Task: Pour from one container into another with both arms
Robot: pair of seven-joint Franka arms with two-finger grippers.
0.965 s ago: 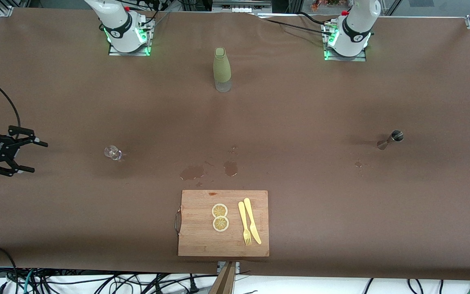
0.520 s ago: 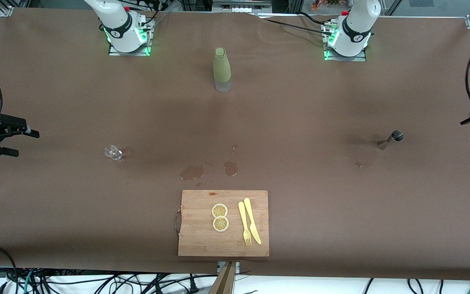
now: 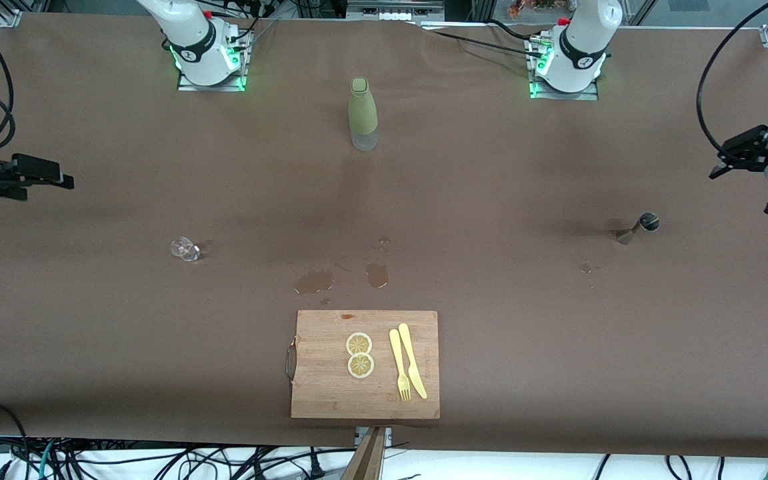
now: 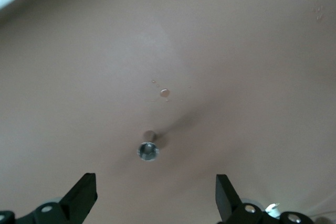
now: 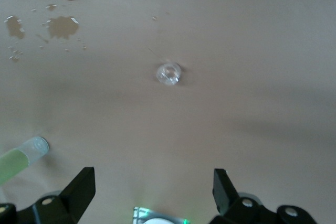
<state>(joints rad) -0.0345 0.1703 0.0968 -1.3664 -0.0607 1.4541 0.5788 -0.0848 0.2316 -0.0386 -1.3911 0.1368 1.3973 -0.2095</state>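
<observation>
The silver jigger [image 3: 639, 227] stands upright on the brown cloth toward the left arm's end of the table; its round mouth shows in the left wrist view [image 4: 148, 150]. My left gripper [image 3: 749, 180] hangs open in the air over that end's edge, apart from the jigger, with nothing between its fingers [image 4: 152, 200]. The small clear glass cup [image 3: 185, 249] stands toward the right arm's end and appears in the right wrist view [image 5: 168, 73]. My right gripper [image 3: 37, 180] hovers open and empty over that end's edge [image 5: 151, 190].
A tall green bottle [image 3: 363, 113] stands mid-table near the bases. A wooden cutting board [image 3: 321, 387] with two lemon slices, a yellow fork and knife lies at the front edge. Wet patches [image 3: 314, 281] darken the cloth just beside the board.
Both grippers have swung along the table's ends toward the bases' side. Both stayed open. The jigger and the glass cup have not moved.
</observation>
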